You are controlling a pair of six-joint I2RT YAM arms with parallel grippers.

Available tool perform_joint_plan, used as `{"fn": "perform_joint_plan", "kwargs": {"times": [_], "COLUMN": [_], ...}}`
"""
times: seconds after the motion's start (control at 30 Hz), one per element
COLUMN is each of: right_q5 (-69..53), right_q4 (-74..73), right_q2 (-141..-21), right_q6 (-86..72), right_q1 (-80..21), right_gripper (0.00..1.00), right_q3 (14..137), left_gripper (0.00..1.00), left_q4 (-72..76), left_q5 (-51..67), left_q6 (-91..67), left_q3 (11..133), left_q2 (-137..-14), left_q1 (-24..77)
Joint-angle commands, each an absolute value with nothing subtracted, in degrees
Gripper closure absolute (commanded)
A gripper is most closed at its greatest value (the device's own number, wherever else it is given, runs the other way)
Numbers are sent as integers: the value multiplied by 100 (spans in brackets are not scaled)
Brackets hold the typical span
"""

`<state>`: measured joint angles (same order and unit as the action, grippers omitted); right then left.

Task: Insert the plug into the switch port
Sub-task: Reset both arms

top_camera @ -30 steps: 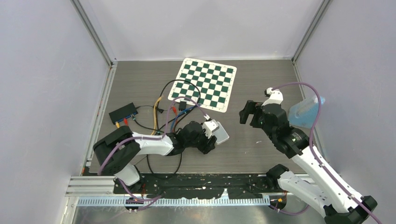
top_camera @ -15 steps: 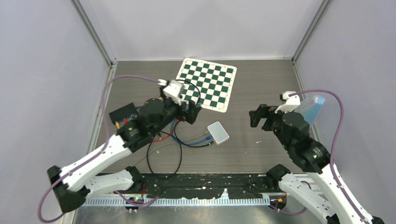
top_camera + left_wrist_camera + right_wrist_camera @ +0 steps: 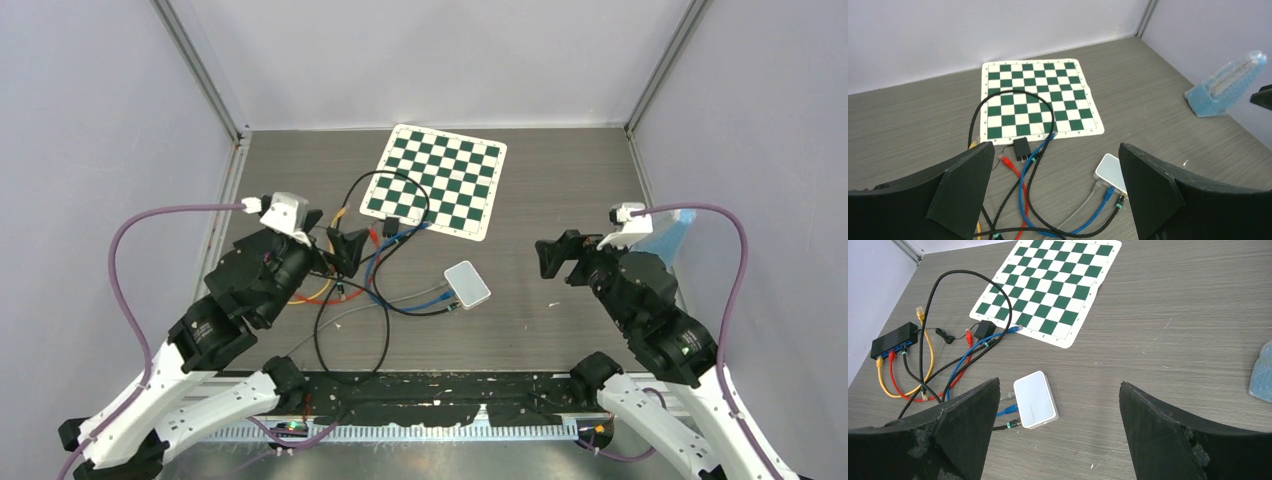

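Observation:
The white switch [image 3: 467, 284] lies flat on the table between the two arms. On its left side sit a grey plug [image 3: 1096, 185], a blue plug [image 3: 1107, 192] and a black plug with a teal band [image 3: 1119, 200], all at its ports. My left gripper [image 3: 330, 233] hovers open over the cable tangle, well left of the switch, holding nothing. My right gripper [image 3: 562, 258] is open and empty, raised to the right of the switch [image 3: 1035, 399]. Both wrist views show the table between the fingers.
A black hub [image 3: 894, 340] with yellow, red and black cables sits at far left. A black power adapter [image 3: 1022, 148] and a loose red plug [image 3: 1004, 161] lie near the chessboard mat [image 3: 437, 180]. A blue wrapped bag [image 3: 665, 235] stands at the right wall.
My left gripper has let go at the switch, opened, and pulled back up and to the left. My right arm has moved up a little. The black-cable plug stays at the switch.

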<state>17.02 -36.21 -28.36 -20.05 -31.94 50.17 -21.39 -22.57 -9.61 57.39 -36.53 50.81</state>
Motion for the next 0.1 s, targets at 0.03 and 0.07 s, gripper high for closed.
{"fn": "perform_joint_plan", "kwargs": {"times": [0.03,0.07], "right_q5": [1633,1634], "right_q4": [-3334,-3334], "right_q2": [-2857,-2852], "right_q6": [-1978,-1982], "right_q1": [-3173,-3173], "right_gripper": [5,4], "right_q3": [5001,5001], "left_gripper": [0,0], "left_q4": [-2391,-2443], "left_q5": [-2574,-2606], "left_q6": [-813,-803], "left_q3": [5607,5622], "left_q2": [-3689,-3718], "left_q1": [5054,5054]}}
